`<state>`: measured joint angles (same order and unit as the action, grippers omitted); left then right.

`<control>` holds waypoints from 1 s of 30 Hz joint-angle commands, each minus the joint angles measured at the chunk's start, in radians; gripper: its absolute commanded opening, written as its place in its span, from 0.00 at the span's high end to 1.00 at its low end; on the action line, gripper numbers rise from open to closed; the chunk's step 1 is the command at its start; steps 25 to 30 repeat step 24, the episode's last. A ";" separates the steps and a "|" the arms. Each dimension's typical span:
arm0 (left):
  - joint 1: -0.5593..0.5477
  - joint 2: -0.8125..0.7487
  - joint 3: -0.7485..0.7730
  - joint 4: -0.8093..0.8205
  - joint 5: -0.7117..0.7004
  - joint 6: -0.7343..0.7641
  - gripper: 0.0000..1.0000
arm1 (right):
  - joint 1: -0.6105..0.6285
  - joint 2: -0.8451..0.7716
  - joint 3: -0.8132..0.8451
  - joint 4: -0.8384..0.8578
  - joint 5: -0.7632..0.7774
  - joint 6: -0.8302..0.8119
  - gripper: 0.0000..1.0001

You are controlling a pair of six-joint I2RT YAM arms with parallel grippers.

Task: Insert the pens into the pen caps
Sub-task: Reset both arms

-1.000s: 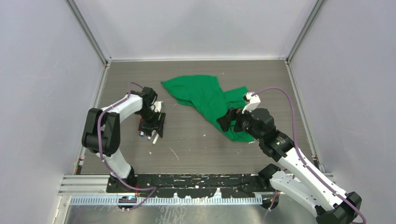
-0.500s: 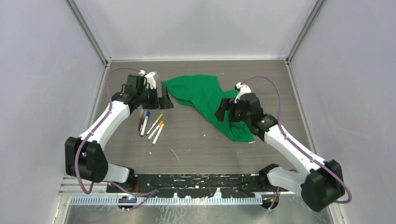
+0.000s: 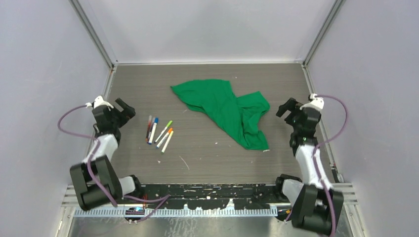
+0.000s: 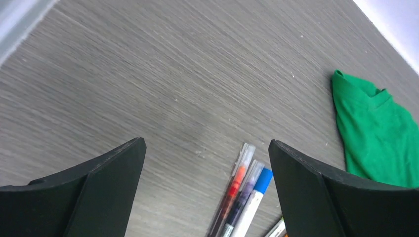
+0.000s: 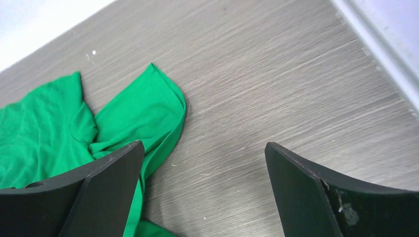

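1. While both arms sit folded near the sides of the desk, neither one is holding a thing, so I think the job is either done or not begun.
2. The left jaws are spread wide and grasp nothing. The right jaws are spread wide and grasp nothing too.
3. The pens lie flat in a little bunch on the left half of the desk, side by side. I think they are kept close like this so they are easy to find.
4. From the left wrist, some pens seem to have pen caps on their ends: one blue, two see-through. I see no loose caps.
5. The pens are near the left jaws, a bit to their right, not touching. They are well apart from the right jaws, with the green cloth in between.
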<state>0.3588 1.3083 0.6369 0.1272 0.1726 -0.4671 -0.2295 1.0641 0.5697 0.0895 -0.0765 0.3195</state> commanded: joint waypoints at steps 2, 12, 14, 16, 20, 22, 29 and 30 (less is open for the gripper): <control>-0.052 -0.159 -0.239 0.484 -0.124 0.152 0.02 | -0.001 -0.276 -0.264 0.446 0.120 -0.067 0.01; -0.297 -0.156 -0.370 0.700 -0.231 0.326 0.02 | 0.016 -0.142 -0.525 0.942 0.179 -0.102 0.00; -0.297 -0.139 -0.377 0.702 -0.232 0.307 0.02 | 0.041 -0.089 -0.542 0.986 0.194 -0.122 0.01; -0.297 -0.140 -0.379 0.704 -0.235 0.307 0.02 | 0.074 -0.058 -0.534 1.010 0.210 -0.147 0.01; -0.297 -0.122 -0.379 0.714 -0.242 0.317 0.02 | 0.163 -0.028 -0.495 0.961 0.276 -0.212 0.01; -0.297 -0.104 -0.379 0.729 -0.242 0.316 0.02 | 0.195 -0.001 -0.484 0.963 0.316 -0.241 0.01; -0.297 -0.090 -0.373 0.735 -0.256 0.304 0.02 | 0.202 0.018 -0.477 0.968 0.331 -0.245 0.01; -0.297 -0.090 -0.373 0.735 -0.256 0.304 0.02 | 0.202 0.018 -0.477 0.968 0.331 -0.245 0.01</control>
